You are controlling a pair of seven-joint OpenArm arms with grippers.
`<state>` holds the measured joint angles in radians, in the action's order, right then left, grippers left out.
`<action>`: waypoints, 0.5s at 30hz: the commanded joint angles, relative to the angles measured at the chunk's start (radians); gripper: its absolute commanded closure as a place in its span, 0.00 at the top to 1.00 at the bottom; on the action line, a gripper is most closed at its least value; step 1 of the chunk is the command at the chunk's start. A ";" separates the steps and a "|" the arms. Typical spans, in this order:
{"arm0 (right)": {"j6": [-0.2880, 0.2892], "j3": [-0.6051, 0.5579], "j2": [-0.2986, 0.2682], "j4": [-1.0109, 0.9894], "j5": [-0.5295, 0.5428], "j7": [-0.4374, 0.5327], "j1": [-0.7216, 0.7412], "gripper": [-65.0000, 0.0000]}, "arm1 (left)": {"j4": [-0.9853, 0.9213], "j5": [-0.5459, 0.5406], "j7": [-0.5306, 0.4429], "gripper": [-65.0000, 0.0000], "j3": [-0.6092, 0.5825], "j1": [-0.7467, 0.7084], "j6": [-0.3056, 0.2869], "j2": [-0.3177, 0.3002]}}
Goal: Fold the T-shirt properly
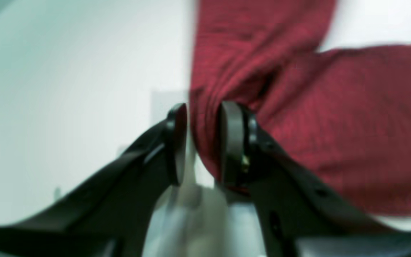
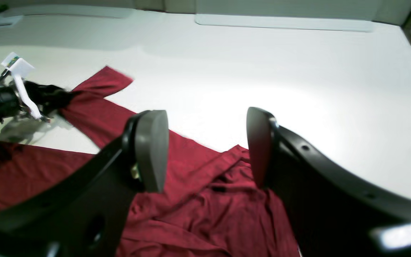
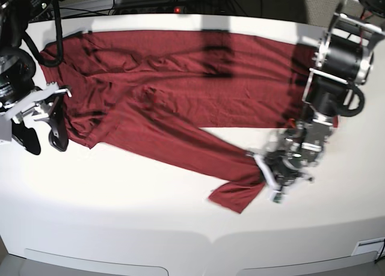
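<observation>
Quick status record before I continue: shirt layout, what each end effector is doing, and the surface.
garment: T-shirt, dark red, spread across the far part of the table, wrinkled, not yet folded
sleeve: one long sleeve runs diagonally toward the near edge, cuff end bent
left end effector: closed on the sleeve fabric near the cuff
right end effector: open, holding nothing, above the bunched edge of the shirt
table: white, bare in the near part
</observation>
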<state>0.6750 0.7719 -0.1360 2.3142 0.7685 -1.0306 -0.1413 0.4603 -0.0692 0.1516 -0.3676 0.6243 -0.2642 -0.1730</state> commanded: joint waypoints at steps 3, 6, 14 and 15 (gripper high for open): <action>0.003 0.002 -0.011 0.018 0.029 0.011 0.008 0.53 | -0.010 0.008 0.147 0.24 0.000 0.002 0.034 -0.070; 0.003 0.002 -0.011 0.018 0.029 0.008 0.008 0.53 | -0.010 -0.005 0.199 0.24 0.000 0.002 0.034 -0.110; 0.020 -0.071 -0.007 -0.077 0.008 0.134 0.010 0.53 | -0.009 -0.108 0.230 0.24 0.000 0.002 0.032 -0.097; 0.021 -0.116 -0.009 -0.137 -0.027 0.179 0.018 0.53 | -0.009 -0.108 0.230 0.24 0.000 0.002 0.032 -0.085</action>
<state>0.6941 0.6491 -0.1364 2.1632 0.7319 -0.8497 -0.1314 0.4622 -0.1963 0.2855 -0.3634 0.6346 -0.2173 -0.2668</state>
